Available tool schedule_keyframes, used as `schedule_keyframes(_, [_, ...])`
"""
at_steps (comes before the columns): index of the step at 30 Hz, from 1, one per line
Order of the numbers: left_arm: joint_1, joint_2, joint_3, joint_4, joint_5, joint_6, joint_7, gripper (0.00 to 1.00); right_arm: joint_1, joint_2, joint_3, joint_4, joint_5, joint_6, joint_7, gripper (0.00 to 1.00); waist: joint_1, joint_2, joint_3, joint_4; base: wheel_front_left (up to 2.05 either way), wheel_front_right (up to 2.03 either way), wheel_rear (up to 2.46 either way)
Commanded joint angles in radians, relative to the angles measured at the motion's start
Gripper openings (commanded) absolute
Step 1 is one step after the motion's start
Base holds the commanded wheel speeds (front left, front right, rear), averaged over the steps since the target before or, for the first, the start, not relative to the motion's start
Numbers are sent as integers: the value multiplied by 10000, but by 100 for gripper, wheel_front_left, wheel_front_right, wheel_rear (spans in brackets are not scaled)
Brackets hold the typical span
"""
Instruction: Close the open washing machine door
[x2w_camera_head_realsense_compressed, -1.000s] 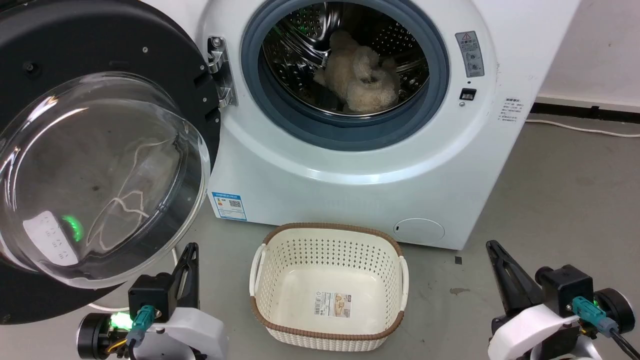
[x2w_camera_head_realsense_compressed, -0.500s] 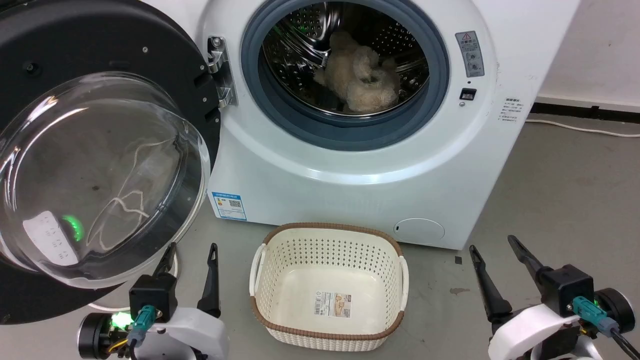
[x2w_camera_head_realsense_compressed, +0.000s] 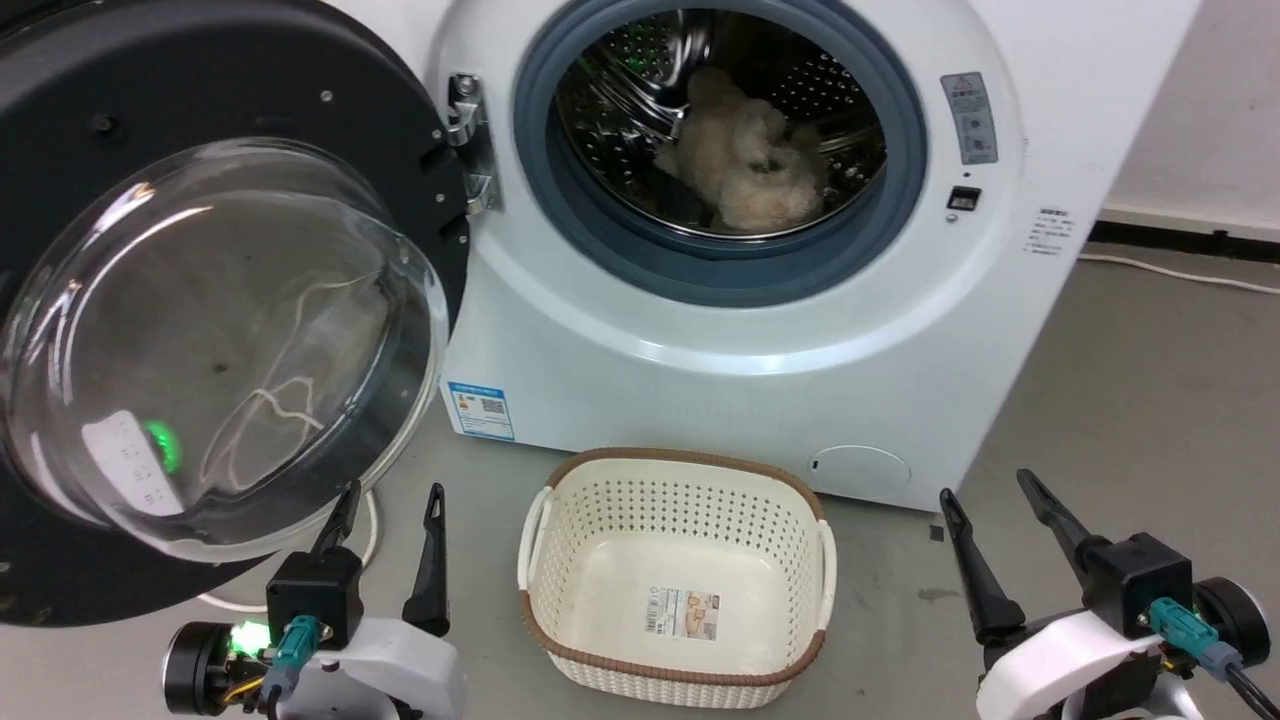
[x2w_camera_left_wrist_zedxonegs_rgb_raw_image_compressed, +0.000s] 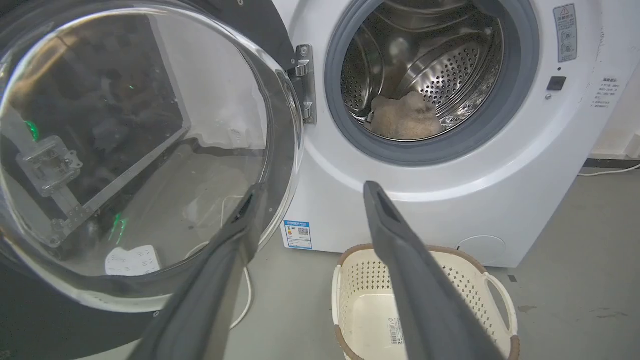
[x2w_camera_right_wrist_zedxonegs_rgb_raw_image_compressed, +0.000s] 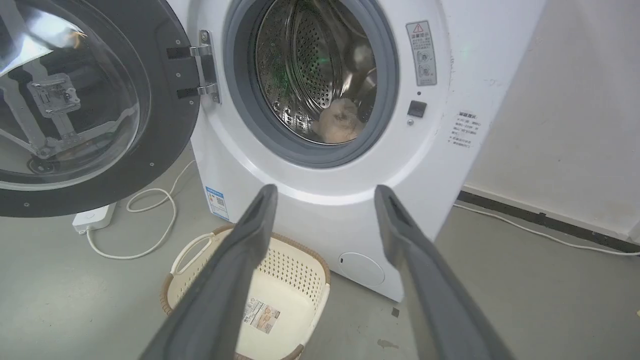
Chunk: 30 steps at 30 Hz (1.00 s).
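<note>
Left claw spread near door rim

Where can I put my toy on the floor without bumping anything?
Free: bare grey floor right of the washing machine, and between the basket and the right gripper. Crowded: under the open door, by the left gripper and a power strip.
</note>
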Motion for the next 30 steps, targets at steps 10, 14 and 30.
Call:
schedule_keyframes(10, [138,202,-168,-63,28,107,-305,100,268,-29,236,103,77,2,-299,100,0,0,-135,723,0,0,0])
schedule_keyframes(14, [215,237,-181,-149,23,200,-388,100,187,-83,421,169,104,2,-382,100,0,0,-90,935,0,0,0])
schedule_keyframes(30, [592,325,-278,-525,1,610,-722,100,-260,-255,1287,683,339,3,-716,100,0,0,43,1697,0,0,0])
